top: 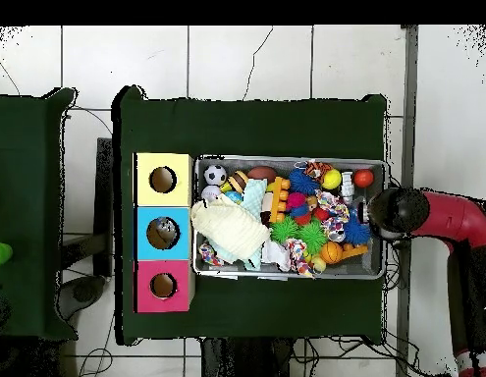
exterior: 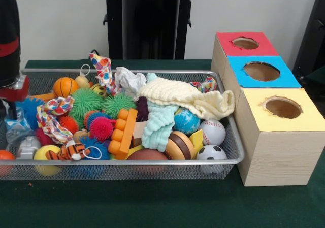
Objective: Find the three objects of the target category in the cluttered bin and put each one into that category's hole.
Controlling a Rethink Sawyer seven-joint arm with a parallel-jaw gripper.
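Note:
The wire mesh bin (exterior: 127, 163) lies on the green table, heaped with toys; it also shows in the overhead view (top: 286, 160). My gripper (exterior: 9, 111) hangs from the red and black arm (exterior: 9, 40) over the bin's left end, just above a crumpled clear plastic item (exterior: 15, 129). I cannot tell whether that item is a bottle or a wrapper, or whether the gripper touches it. A small grey-silver object (exterior: 28, 148) lies in front of it; I cannot tell if it is the can. In the overhead view the arm's end (top: 399, 211) covers the gripper.
Three wooden boxes with round holes stand beside the bin: red (exterior: 223, 41), blue (exterior: 237, 65), yellow (exterior: 254, 100). Something pale shows inside the blue box's hole (top: 166, 233). A cream cloth (exterior: 177, 93), spiky balls (exterior: 85, 102), an orange block toy (exterior: 124, 131) and sports balls (exterior: 212, 153) fill the bin.

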